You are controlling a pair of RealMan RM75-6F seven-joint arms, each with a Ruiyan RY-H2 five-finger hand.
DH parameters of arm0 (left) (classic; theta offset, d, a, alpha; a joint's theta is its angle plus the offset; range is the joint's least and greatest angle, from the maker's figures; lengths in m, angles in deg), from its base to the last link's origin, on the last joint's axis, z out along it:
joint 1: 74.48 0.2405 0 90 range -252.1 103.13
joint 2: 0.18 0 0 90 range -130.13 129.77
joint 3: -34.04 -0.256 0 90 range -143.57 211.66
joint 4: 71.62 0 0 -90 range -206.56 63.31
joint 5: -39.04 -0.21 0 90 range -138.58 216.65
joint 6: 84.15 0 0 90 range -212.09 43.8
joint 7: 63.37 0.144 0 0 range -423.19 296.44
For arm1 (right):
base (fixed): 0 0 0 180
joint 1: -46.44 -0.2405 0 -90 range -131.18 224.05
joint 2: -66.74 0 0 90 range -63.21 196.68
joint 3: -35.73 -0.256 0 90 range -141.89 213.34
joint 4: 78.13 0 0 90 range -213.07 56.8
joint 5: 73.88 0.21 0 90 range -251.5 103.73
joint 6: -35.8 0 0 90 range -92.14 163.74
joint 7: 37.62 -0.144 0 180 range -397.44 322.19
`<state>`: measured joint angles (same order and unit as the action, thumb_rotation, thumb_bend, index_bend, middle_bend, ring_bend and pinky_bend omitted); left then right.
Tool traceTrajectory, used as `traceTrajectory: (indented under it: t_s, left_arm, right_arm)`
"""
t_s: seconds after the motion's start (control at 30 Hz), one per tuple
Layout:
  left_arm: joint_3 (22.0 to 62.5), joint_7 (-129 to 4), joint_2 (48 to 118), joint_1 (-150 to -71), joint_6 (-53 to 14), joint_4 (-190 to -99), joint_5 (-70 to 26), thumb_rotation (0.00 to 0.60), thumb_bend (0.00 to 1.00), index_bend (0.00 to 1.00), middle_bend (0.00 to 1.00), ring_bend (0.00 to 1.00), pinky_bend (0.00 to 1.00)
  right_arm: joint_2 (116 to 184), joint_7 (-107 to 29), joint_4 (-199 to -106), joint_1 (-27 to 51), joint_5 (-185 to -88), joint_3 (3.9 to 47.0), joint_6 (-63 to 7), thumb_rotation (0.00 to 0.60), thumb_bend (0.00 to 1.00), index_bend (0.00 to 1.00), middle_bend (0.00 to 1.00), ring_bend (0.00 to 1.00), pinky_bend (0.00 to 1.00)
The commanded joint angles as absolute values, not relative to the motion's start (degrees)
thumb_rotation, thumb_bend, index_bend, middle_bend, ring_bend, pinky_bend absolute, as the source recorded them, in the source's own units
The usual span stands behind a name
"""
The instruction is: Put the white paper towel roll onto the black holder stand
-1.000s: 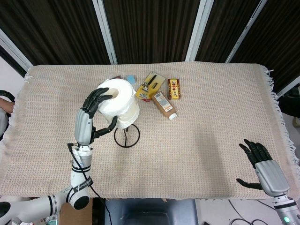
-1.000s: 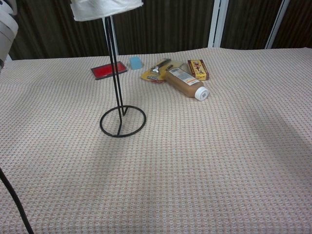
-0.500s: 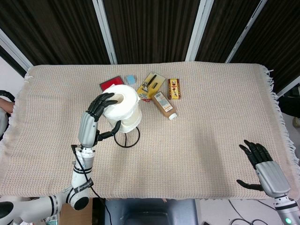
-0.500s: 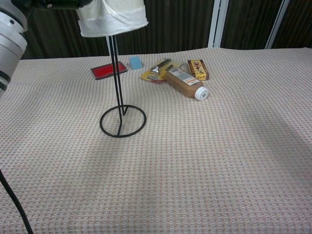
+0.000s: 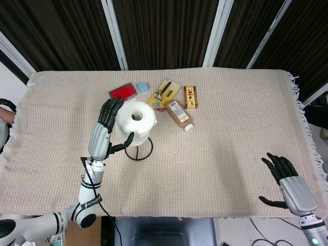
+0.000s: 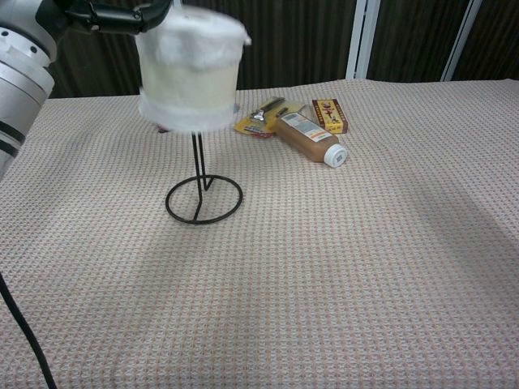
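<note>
The left hand (image 5: 106,130) has let go of the white paper towel roll (image 5: 136,120) at its left side, fingers and thumb open. A second ago the roll sat only at the top of the rod; it has since slid well down the upright of the black holder stand (image 5: 139,150), and in the chest view it blurs, which suggests it is moving at this instant. The rod is threaded through the core, so the hard part looks done; what remains, as I judge it, is for the released roll to drop to the ring base. The stand is left of the table's middle. Toward the far edge lie a red flat case (image 5: 122,92), a small blue block (image 5: 143,86), a yellow packet (image 5: 164,92), a brown bottle (image 5: 179,115) on its side and a small red box (image 5: 190,97); no open container shows. The right hand (image 5: 287,182) hangs released, fingers spread, at the near right corner.
</note>
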<state>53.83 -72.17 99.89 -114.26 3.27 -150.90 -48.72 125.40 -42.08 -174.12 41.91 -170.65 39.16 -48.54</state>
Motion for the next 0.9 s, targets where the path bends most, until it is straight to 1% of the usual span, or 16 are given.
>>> traceTrajectory:
  t_s: [0.03, 0.3, 0.37, 0.4, 0.43, 0.5, 0.6, 0.67, 0.7, 0.77, 0.83, 0.9]
  left_arm:
    - [53.65, -72.27, 99.57, -114.12, 3.17, -151.65, -48.62, 0.600, 0.37, 0.00, 0.00, 0.00, 0.00]
    - [52.83, -72.39, 97.90, -113.26, 3.77, -154.35, -49.44, 0.600, 0.37, 0.00, 0.00, 0.00, 0.00]
    - [51.73, -72.07, 96.15, -112.34, 4.12, -156.07, -50.41, 0.600, 0.39, 0.00, 0.00, 0.00, 0.00]
    - [49.84, -71.65, 93.35, -110.85, 4.29, -157.36, -51.56, 0.600, 0.39, 0.00, 0.00, 0.00, 0.00]
    - [46.18, -73.20, 88.34, -107.84, 4.05, -159.41, -52.40, 0.600, 0.39, 0.00, 0.00, 0.00, 0.01]
    - [41.52, -76.31, 81.16, -104.06, 3.83, -161.80, -53.44, 0.600, 0.39, 0.00, 0.00, 0.00, 0.01]
    - [35.72, -76.53, 75.86, -98.68, 4.70, -159.29, -53.49, 0.600, 0.39, 0.00, 0.00, 0.00, 0.00]
    - [32.77, -75.29, 74.31, -95.16, 4.86, -156.31, -51.88, 0.600, 0.40, 0.00, 0.00, 0.00, 0.00]
    - [31.38, -74.59, 73.90, -92.95, 4.74, -154.61, -50.19, 0.600, 0.40, 0.00, 0.00, 0.00, 0.00]
    - [29.90, -75.03, 73.82, -90.19, 4.83, -152.14, -48.47, 0.600, 0.40, 0.00, 0.00, 0.00, 0.00]
    - [29.13, -73.95, 73.76, -88.83, 3.76, -149.88, -47.39, 0.600, 0.40, 0.00, 0.00, 0.00, 0.00]
    - [29.02, -72.67, 73.16, -88.57, 3.44, -149.76, -47.73, 0.600, 0.41, 0.00, 0.00, 0.00, 0.00]
  right_arm:
    - [125.39, -42.11, -174.10, 41.95, -170.67, 39.16, -48.61, 0.600, 0.09, 0.00, 0.00, 0.00, 0.00]
    - [125.41, -42.10, -174.02, 42.01, -170.90, 39.21, -48.74, 0.600, 0.09, 0.00, 0.00, 0.00, 0.00]
    - [125.40, -42.09, -174.01, 42.03, -171.01, 39.26, -48.76, 0.600, 0.09, 0.00, 0.00, 0.00, 0.00]
    - [125.38, -42.02, -173.96, 42.04, -171.13, 39.33, -48.76, 0.600, 0.09, 0.00, 0.00, 0.00, 0.00]
    - [125.42, -41.77, -173.97, 42.03, -171.31, 39.49, -48.59, 0.600, 0.09, 0.00, 0.00, 0.00, 0.00]
    - [125.57, -41.17, -174.08, 42.01, -171.48, 39.70, -48.27, 0.600, 0.09, 0.00, 0.00, 0.00, 0.00]
    - [125.88, -40.30, -174.21, 42.04, -171.63, 39.88, -48.01, 0.600, 0.09, 0.00, 0.00, 0.00, 0.00]
    - [126.17, -39.69, -174.24, 42.07, -171.52, 39.83, -47.94, 0.600, 0.09, 0.00, 0.00, 0.00, 0.00]
    - [126.39, -39.20, -174.23, 42.05, -171.39, 39.82, -47.73, 0.600, 0.09, 0.00, 0.00, 0.00, 0.00]
    - [126.74, -38.50, -174.27, 41.95, -171.13, 39.80, -47.25, 0.600, 0.09, 0.00, 0.00, 0.00, 0.00]
    - [127.25, -37.48, -174.17, 41.80, -170.94, 39.71, -46.80, 0.600, 0.09, 0.00, 0.00, 0.00, 0.00]
    - [127.70, -36.71, -174.17, 41.64, -170.74, 39.74, -46.21, 0.600, 0.09, 0.00, 0.00, 0.00, 0.00]
